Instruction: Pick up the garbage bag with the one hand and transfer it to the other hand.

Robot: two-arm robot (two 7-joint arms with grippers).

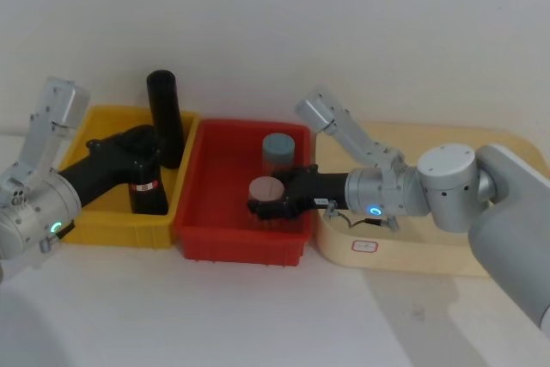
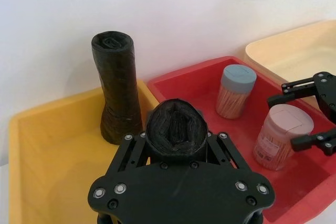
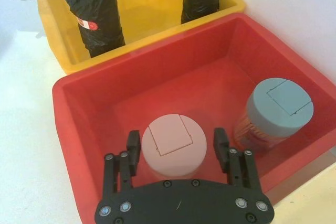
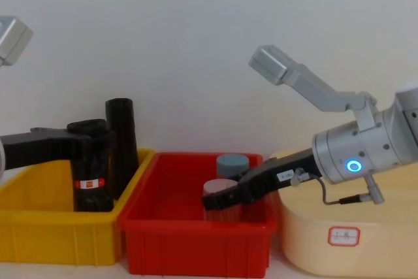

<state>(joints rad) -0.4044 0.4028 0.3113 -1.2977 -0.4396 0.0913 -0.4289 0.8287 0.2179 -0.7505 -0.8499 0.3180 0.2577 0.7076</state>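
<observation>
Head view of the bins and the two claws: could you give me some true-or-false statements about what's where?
1. The crinkly black plastic roll with the red-and-white band is in the yellow plastic bin. True.
2. The left gripper hangs open over the red bin. False: it is clamped on that roll.
3. The right gripper straddles the round pink-lidded jar, fingers open. True.
4. The round blue-lidded jar sits on the cream tray. False: it stands in the red plastic bin.
</observation>
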